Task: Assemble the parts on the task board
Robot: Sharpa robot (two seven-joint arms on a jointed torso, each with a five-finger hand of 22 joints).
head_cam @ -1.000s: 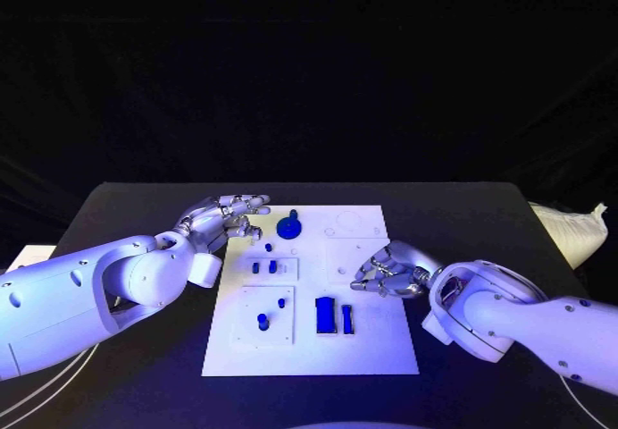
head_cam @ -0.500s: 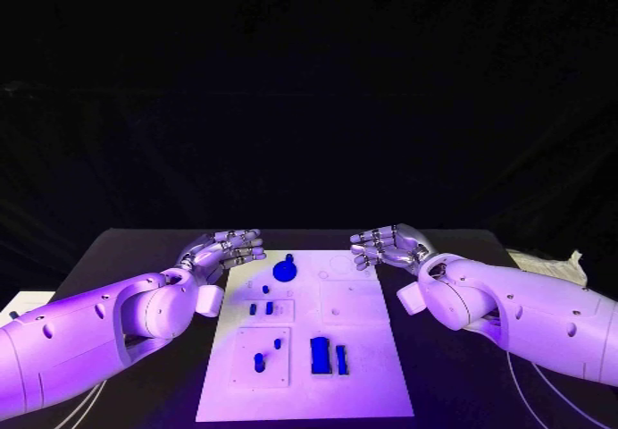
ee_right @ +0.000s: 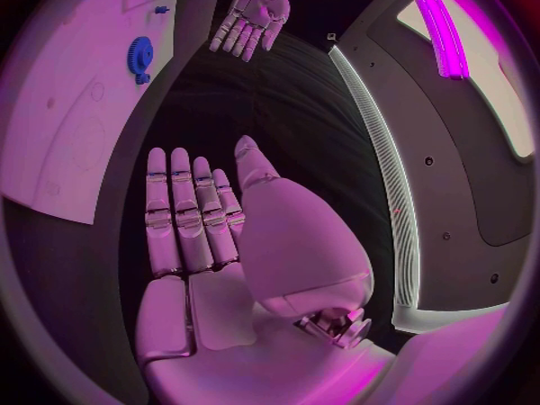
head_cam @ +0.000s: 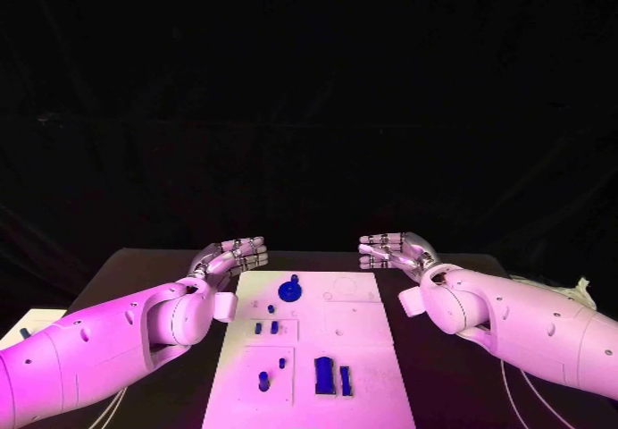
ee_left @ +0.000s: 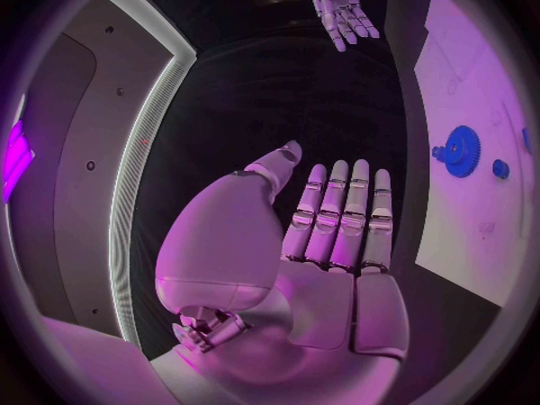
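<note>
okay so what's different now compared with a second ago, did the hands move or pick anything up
The right hand moved away from over the task board, where it hovered curled beside the tall blue parts, and now hangs open beyond the board's far edge. The left hand stayed near the far left corner and straightened its fingers. Neither took hold of anything. The blue gear and the other parts lie as before; the camera tilted.

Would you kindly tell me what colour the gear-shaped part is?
Blue; the gear-shaped part shows best in the left wrist view.
</note>
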